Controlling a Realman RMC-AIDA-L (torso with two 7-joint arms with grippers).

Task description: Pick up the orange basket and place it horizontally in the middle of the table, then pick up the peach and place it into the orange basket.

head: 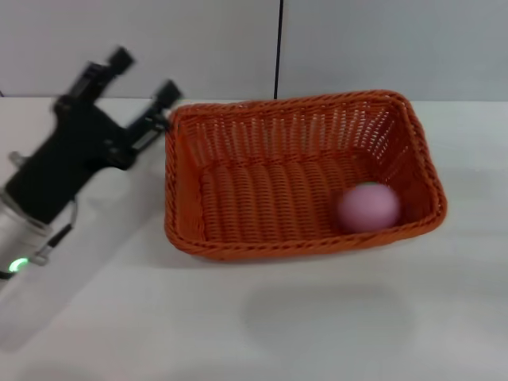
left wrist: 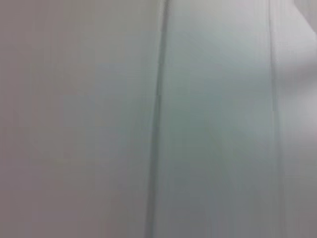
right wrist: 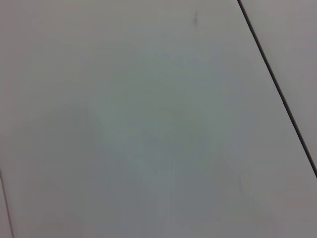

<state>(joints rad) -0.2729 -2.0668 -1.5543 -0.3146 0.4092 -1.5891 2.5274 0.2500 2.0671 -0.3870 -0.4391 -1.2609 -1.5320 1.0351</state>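
The orange basket (head: 302,175) lies with its long side across the middle of the white table (head: 262,325) in the head view. The pale pink peach (head: 367,207) rests inside it, near its right front corner. My left gripper (head: 144,77) is raised just left of the basket's left rim, its two black fingers spread apart and holding nothing. The right gripper is out of view. Both wrist views show only plain grey-white surfaces with a dark seam line.
A grey wall with a dark vertical seam (head: 279,48) stands behind the table. My left arm (head: 48,190) reaches in from the left edge.
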